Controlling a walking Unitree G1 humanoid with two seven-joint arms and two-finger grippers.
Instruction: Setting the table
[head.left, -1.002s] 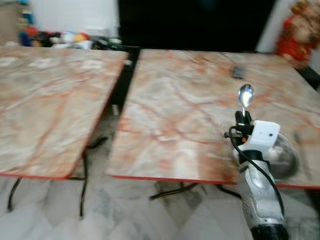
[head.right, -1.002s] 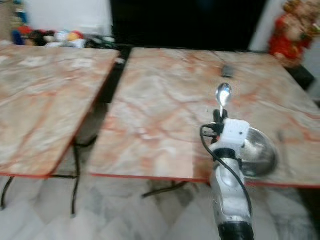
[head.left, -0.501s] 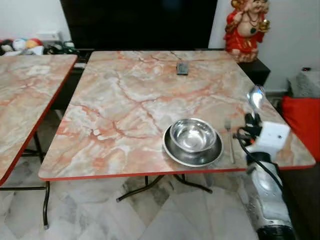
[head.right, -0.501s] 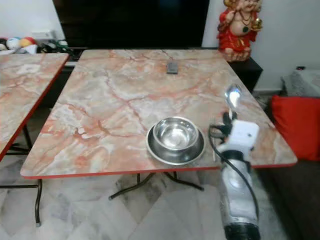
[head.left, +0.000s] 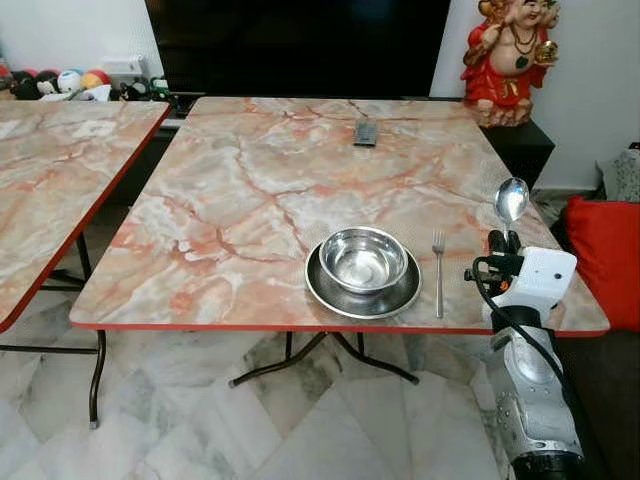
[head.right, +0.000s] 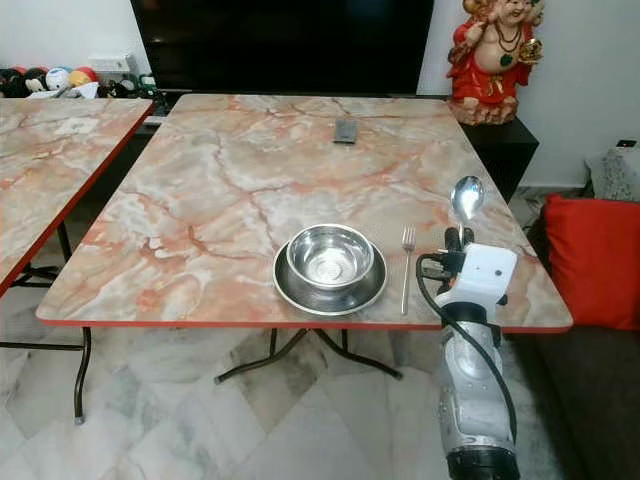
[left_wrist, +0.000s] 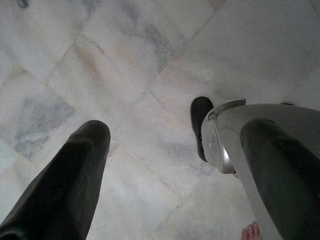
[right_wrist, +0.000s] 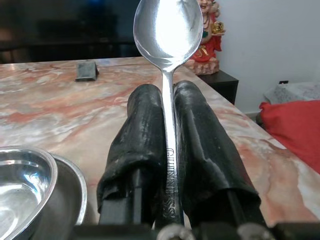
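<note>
Glossy metal spoon; bowl — polished marble-look table.

A red figurine stands upper right; toys upper left; a red cushion at the right edge; a dark remote top centre.

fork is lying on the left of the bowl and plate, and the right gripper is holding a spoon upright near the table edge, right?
Not quite. The fork lies on the right of the bowl and plate, not the left, as the left eye view shows. The rest holds: the right gripper is shut on the spoon, bowl end up, near the table edge.
</note>
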